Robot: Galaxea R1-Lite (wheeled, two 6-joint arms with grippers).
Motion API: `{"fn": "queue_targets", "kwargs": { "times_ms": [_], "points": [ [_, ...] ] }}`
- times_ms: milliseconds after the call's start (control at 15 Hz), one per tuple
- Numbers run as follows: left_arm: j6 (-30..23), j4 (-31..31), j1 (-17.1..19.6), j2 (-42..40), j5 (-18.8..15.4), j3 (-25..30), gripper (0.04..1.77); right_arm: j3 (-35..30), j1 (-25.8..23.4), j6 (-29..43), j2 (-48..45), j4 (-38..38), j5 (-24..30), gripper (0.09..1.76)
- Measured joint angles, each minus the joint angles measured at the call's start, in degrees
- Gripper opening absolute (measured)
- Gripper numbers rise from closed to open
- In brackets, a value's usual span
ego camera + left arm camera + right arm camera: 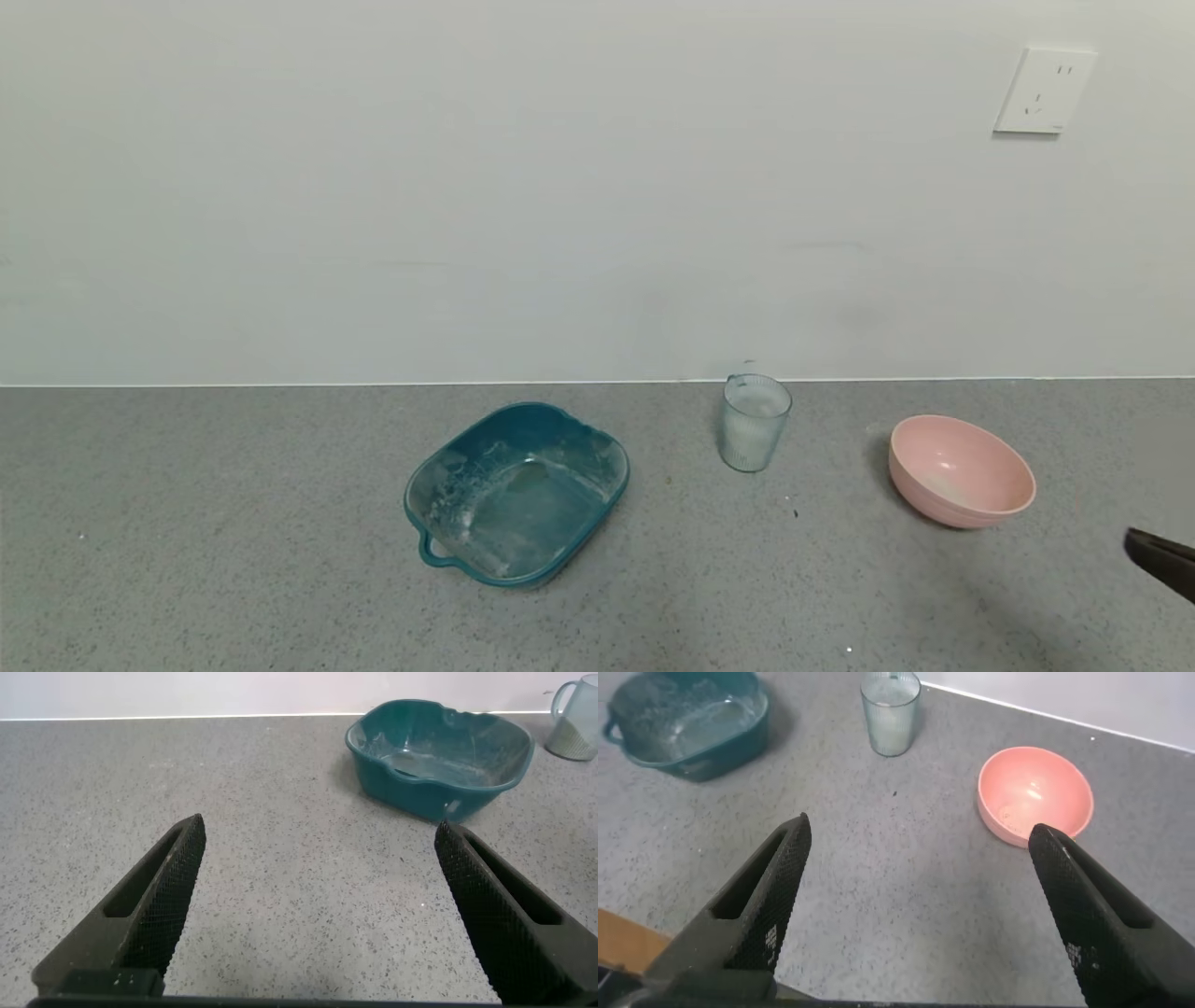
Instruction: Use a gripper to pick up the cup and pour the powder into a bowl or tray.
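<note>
The ribbed pale blue-green cup [754, 422] stands upright near the wall, with whitish powder [750, 431] inside; it also shows in the right wrist view [890, 712] and at the edge of the left wrist view [576, 721]. The pink bowl [962, 469] sits to its right, also in the right wrist view [1034, 794]. My right gripper [915, 840] is open and empty, above the counter in front of the bowl; only a dark tip [1162, 560] shows in the head view. My left gripper [318, 835] is open and empty, well above the counter left of the tray.
A teal squarish tray [516, 492] with a handle and powder traces sits left of the cup, also in the left wrist view [437, 756] and the right wrist view [689, 721]. The grey speckled counter [233, 560] ends at a white wall with a socket [1044, 91].
</note>
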State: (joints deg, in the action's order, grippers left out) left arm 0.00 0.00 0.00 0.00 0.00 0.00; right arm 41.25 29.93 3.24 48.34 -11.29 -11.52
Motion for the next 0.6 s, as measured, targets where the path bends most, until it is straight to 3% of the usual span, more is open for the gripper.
{"fn": "queue_targets", "kwargs": {
  "times_ms": [267, 600],
  "points": [
    [0.0, 0.0, 0.0, 0.0, 0.0, 0.0, 1.76, 0.85, -3.11, -1.56, -11.3, -12.13, -0.33, 1.7],
    [0.0, 0.02, 0.0, 0.0, 0.0, 0.0, 1.76, 1.77, -14.42, -1.77, -16.18, -12.78, -1.95, 1.7]
  ]
}}
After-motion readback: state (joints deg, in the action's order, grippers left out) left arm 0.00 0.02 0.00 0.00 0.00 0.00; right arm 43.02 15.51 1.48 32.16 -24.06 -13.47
